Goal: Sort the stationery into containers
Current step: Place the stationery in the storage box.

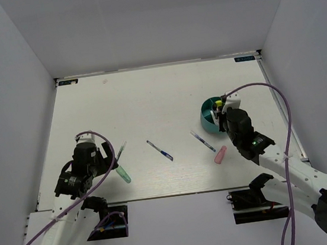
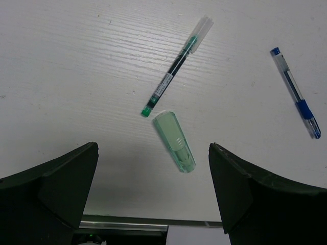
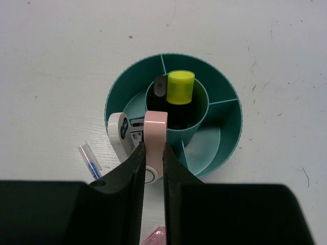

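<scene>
- The right gripper (image 3: 153, 161) was nearly closed, its two fingers pinching a pink piece (image 3: 156, 133) upright by its lower part.
- The pink piece stood over the near-left side of the round teal tub (image 3: 227, 127), against the wall of the centre cup. Whether it touched the tub could not be told.
- A yellow-capped marker (image 3: 181, 86) stood in the tub's centre cup with a dark item (image 3: 160, 87) just beside it. A white item (image 3: 118, 133) sat in the outer ring, left of the pink piece.
- The tub was on the right half of the table (image 1: 148, 94), beneath the right gripper.
- The left gripper (image 2: 152, 153) was spread wide and held nothing, hovering above a mint-green piece (image 2: 174, 142) that lay flat near the table's front edge.
- A green pen (image 2: 177, 66) lay with its tip just beside the far end of the mint-green piece.
- A blue pen (image 1: 160, 150) lay mid-table. A second blue pen (image 1: 203, 142) lay nearer the tub, with a second pink piece (image 1: 220, 155) just beside its near end.
</scene>
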Robot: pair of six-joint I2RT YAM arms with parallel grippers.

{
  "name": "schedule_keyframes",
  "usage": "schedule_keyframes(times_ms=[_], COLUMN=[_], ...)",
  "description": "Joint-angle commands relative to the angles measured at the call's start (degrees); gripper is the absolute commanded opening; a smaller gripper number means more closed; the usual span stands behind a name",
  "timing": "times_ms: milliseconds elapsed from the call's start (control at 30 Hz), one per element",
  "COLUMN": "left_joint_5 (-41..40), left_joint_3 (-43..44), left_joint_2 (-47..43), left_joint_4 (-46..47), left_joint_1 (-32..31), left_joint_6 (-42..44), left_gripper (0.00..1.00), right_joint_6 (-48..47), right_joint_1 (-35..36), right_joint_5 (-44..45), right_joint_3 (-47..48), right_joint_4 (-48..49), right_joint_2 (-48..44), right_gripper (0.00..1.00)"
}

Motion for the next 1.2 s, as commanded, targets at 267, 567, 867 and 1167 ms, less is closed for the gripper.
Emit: schedule_keyframes(times_ms=[267, 567, 867, 1167], left_joint_5=[0.6, 0.7, 0.8, 0.8], left_joint_3=[-0.2, -0.2, -0.2, -0.2], left_joint_2=[0.5, 0.2, 0.1, 0.2], left_joint_4=[0.7, 0.7, 0.7, 0.8], left_joint_1=[0.2, 0.2, 0.1, 0.1], left_joint_6=[0.7, 0.7, 0.7, 0.7], left_gripper=[1.0, 1.0, 1.0, 1.0], right_joint_6=[-0.8, -2.2, -5.2, -7.4], right_joint_1=[-0.3, -0.4, -0.3, -0.2], right_joint_5=[2.3, 2.2, 2.7, 2.0], right_joint_3=[-2.9, -6.7, -10.6, -13.8], right_joint_4=[14.1, 19.5, 29.0, 35.3], right_joint_2=[-0.1, 0.2, 0.7, 1.1], right_gripper=[0.0, 0.0, 0.0, 0.0])
